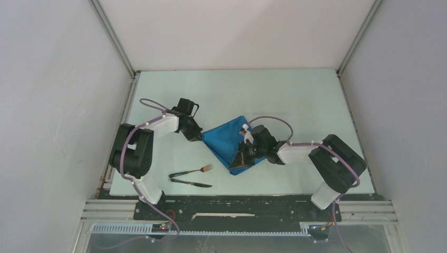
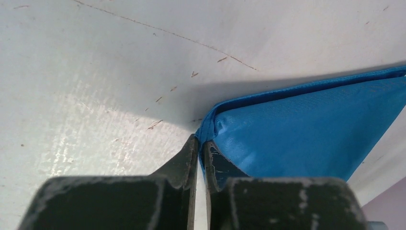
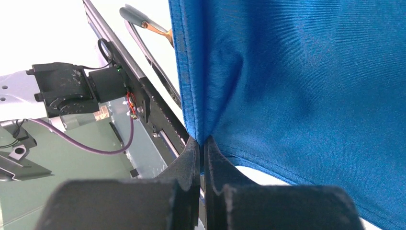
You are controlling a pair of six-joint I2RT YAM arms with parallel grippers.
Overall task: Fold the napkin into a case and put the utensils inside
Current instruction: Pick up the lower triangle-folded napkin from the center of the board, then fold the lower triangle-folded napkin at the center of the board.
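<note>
The bright blue napkin [image 1: 227, 141] lies folded into a rough triangle in the middle of the table. My left gripper [image 1: 201, 136] is shut on its left corner; in the left wrist view that corner of the napkin [image 2: 311, 129] runs down between the fingertips [image 2: 210, 155]. My right gripper [image 1: 243, 156] is shut on the napkin's near right corner and holds it up off the table, so the napkin [image 3: 297, 81] hangs stretched from the pinch. The fork [image 1: 192, 171] and the dark knife [image 1: 192, 183] lie side by side near the front edge, left of the napkin.
A metal frame rail [image 1: 237, 203] runs along the table's near edge by the arm bases. White walls enclose the table on the left, back and right. In the right wrist view the fork's handle [image 3: 143, 19] shows past the cloth's edge.
</note>
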